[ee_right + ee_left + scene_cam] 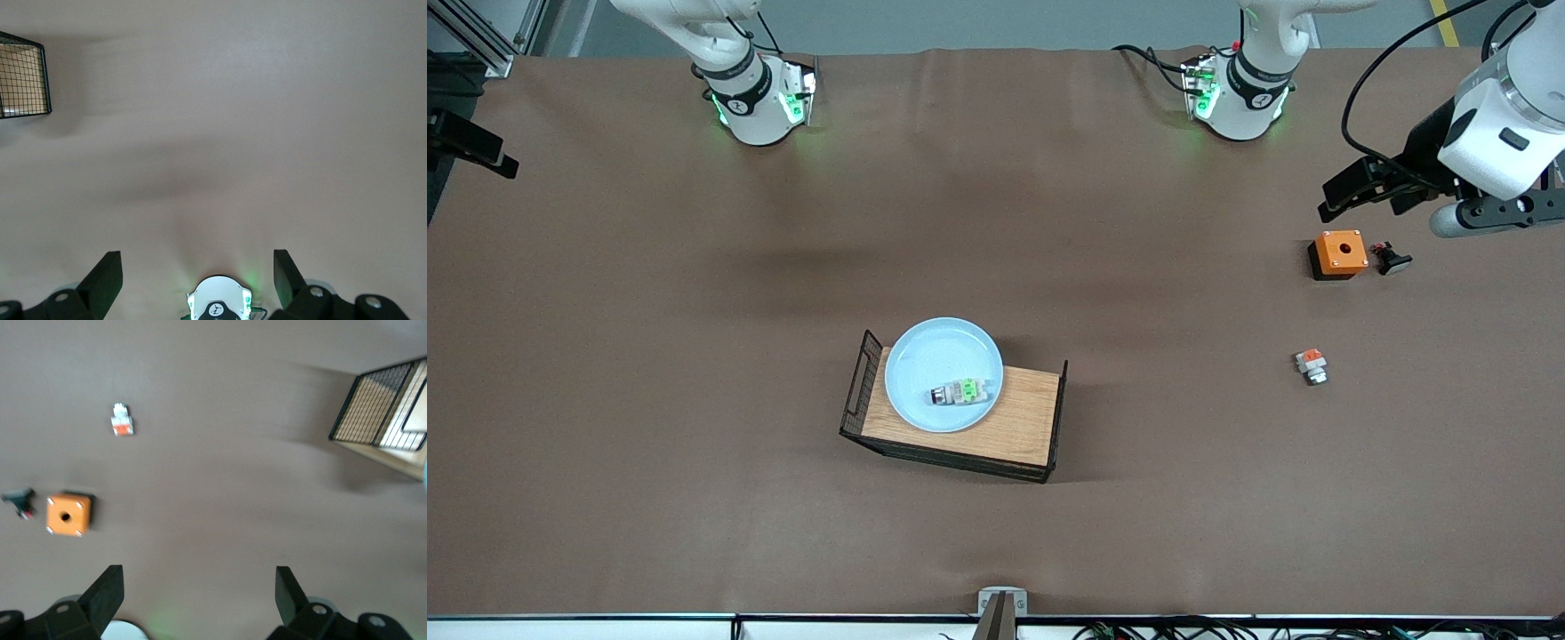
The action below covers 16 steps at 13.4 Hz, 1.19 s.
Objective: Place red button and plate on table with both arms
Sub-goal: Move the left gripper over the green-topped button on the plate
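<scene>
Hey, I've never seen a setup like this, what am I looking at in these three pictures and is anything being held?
These are two white robot arms at a table covered in brown cloth. One picture looks down from a high camera facing them; the other two come from cameras on each arm's wrist. In the middle, a pale blue plate sits on a small wooden tray, with a little green-centred button part in it. Toward the left arm's end lie an orange box, a small black part and an orange-topped part. The left hand hangs open above the box; the right hand is open over bare cloth. Nothing is held.
</scene>
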{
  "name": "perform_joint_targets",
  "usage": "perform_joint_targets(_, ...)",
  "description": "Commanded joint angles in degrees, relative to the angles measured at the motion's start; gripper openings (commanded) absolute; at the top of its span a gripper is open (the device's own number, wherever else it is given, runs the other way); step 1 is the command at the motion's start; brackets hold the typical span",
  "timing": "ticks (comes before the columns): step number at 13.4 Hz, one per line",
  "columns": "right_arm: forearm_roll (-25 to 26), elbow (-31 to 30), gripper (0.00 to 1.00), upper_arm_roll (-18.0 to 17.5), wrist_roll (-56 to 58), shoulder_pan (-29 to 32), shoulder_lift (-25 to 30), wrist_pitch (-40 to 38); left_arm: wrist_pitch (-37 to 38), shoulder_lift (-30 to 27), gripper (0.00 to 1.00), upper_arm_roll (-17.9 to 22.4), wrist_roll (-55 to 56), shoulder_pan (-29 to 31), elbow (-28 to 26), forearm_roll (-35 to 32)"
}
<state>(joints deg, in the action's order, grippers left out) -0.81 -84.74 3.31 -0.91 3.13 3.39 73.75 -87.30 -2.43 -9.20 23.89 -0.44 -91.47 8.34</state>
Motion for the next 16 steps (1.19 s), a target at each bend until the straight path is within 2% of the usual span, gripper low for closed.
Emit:
perform_joint_targets(1,1.07,0.89,1.00,-0.05,-0.76,-0.23,-0.05,-0.63,0.20,2.06,1.00,-1.60,16.99,-2.18,2.34,2.98)
perform_joint_targets(3,1.07,0.89,1.00,-0.05,-0.85,-0.23,-0.05,-0.28,0.20,5.66,1.00,-3.09,30.10,-3.15,6.46,6.50)
perform_joint_targets(6,1.16,0.89,1.00,0.03,-0.85,-0.14,-0.05,-0.28,-0.94,10.93,1.00,-5.21,50.74,-7.45,10.42,6.60)
perform_joint_targets(8,1.16,0.89,1.00,0.03,-0.94,-0.14,-0.05,-0.28,-4.26,15.67,1.00,-5.21,67.61,-12.10,14.02,6.42)
perform_joint_targets(10,1.16,0.89,1.00,0.03,-0.94,-0.23,-0.05,-0.28,-10.05,20.42,1.00,-5.12,79.85,-14.75,18.06,6.51)
perform_joint_targets(14,0.90,0.89,1.00,0.03,-0.94,-0.14,-0.40,-0.19,-21.04,26.49,1.00,-5.12,94.64,-18.36,20.01,6.69)
perform_joint_targets(16,0.89,0.89,1.00,-0.05,-0.93,-0.31,-0.40,-0.10,-25.44,31.14,1.00,-4.86,101.41,-19.76,23.51,6.69)
